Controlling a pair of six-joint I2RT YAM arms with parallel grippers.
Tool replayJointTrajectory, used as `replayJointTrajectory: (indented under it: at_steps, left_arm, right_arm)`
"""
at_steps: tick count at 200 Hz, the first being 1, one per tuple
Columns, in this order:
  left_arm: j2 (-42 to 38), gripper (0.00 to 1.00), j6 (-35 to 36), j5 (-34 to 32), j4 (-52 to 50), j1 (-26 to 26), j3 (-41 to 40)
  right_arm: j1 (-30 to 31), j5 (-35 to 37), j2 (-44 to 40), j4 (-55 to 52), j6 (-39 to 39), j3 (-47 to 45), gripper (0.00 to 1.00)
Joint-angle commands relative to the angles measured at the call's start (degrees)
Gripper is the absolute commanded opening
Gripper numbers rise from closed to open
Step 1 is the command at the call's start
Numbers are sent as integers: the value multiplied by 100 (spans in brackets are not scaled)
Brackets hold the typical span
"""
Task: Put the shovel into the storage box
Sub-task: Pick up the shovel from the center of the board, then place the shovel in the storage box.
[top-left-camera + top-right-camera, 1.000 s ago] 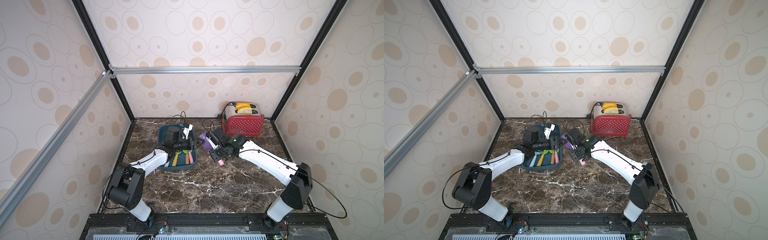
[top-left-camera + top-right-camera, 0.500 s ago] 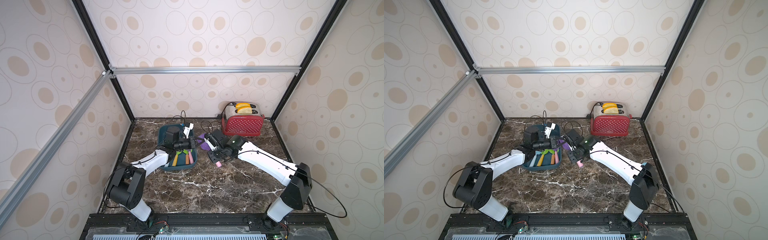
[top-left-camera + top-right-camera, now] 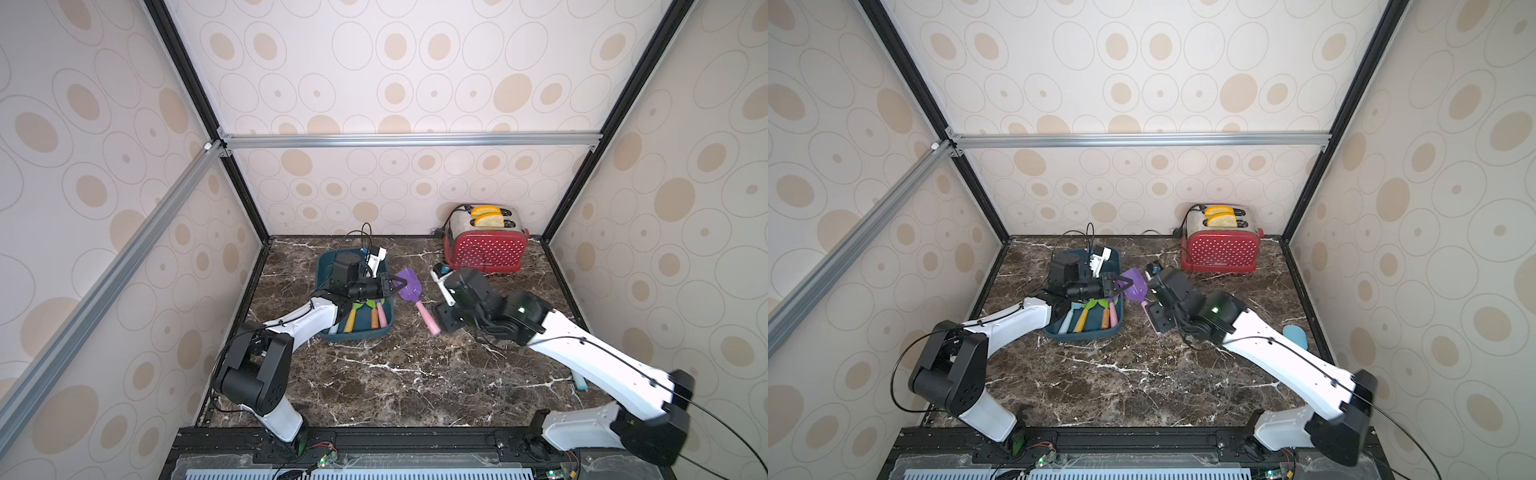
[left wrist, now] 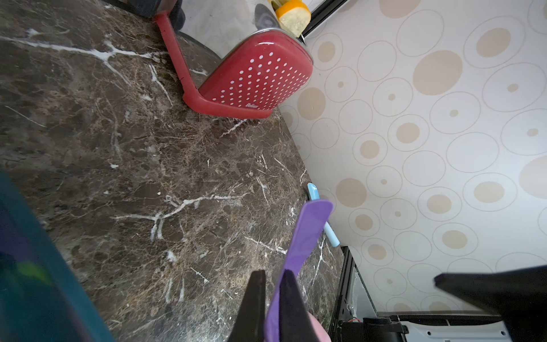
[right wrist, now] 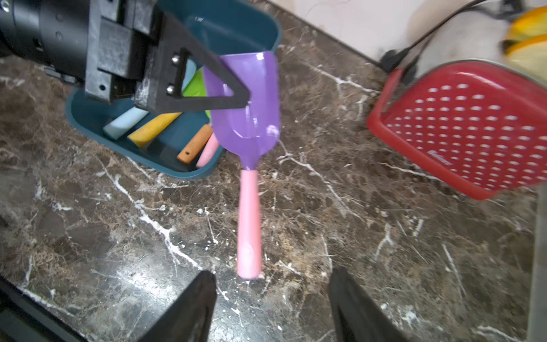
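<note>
Your left hand is clamped on the shovel, pinching one side edge of the purple blade. In the left wrist view its fingers press tight on the two faces of the blade, with no gap showing.

Your right hand is open. Its fingers stand well apart on either side of the end of the pink handle, near it but touching nothing.

The shovel is not in the box. Its blade hangs just beside the box's rim, on the side toward the toaster, and in the right wrist view it overlaps that rim. The handle runs away from the box, out over the bench toward your right hand. You cannot tell from these views whether the handle's end rests on the bench.

The box already holds other tools, lying side by side with yellow, orange and pink handles. A pale blue tool lies at the bench's right edge, well apart from the box.
</note>
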Motion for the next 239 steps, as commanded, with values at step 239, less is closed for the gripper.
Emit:
replayJointTrajectory:
  at_steps: [239]
  left_arm:
    - [3198, 15, 4380, 507, -5964, 1977, 4244]
  right_arm:
    - [-2447, 1524, -2205, -1518, 987, -2255, 89]
